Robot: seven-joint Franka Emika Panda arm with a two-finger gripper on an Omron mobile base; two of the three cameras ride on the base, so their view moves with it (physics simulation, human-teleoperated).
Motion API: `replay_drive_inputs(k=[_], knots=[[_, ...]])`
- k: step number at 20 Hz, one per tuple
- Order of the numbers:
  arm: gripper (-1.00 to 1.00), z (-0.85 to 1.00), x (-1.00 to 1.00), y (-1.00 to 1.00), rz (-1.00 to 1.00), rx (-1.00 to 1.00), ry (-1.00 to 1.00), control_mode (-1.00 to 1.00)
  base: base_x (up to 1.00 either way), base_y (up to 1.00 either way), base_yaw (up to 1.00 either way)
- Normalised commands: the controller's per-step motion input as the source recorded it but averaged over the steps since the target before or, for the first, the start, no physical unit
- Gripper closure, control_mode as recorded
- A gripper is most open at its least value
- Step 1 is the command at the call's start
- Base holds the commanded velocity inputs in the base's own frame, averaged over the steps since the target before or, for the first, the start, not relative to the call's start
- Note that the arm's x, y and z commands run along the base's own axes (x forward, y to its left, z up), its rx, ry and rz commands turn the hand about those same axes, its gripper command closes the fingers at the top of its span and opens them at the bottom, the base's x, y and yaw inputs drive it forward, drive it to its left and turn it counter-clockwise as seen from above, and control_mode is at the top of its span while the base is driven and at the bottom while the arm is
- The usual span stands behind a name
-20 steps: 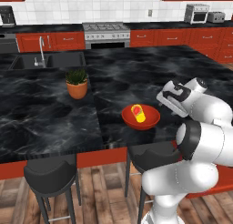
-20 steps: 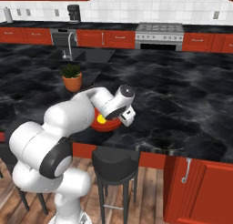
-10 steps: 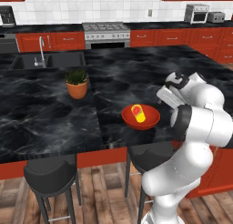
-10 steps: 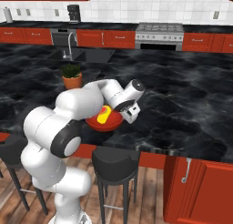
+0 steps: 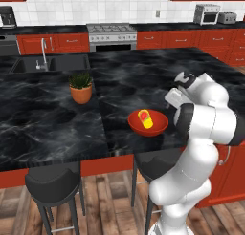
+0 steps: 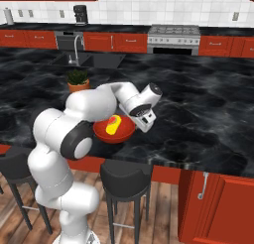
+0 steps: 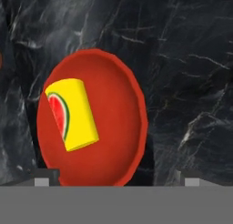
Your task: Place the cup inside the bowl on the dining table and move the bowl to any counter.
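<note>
My fingers stand wide apart with nothing between them, their two small tips poking up at the bottom of my hand view, and my gripper hangs just to the right of the bowl, close above the dining table. Looking along them, I see the bowl's near rim run between the tips, one tip over the bowl's left part and the other over bare marble to its right. The cup lies on its side inside the bowl, its red patch turned up and its body resting a little left of the bowl's middle. So I judge the first half of the job done: the cup is in, and what is in hand now is taking the bowl itself. For that I would need to settle one finger inside the rim and one outside, on the right edge, then close and lift level so the loose cup does not roll out. The counter along the far wall is well apart from here, so a carry will follow. A plant pot stands to the bowl's far left, out of my way.
</note>
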Motion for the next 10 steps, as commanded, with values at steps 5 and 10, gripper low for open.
replay_drive_inputs(k=[5, 10], knots=[[-1.00, -0.38, 0.02, 0.00, 0.04, 0.00, 0.00, -1.00, 0.00, 0.00, 0.00], [-1.00, -0.30, 0.05, 0.00, 0.04, 0.00, 0.00, -1.00, 0.00, 0.00, 0.00]])
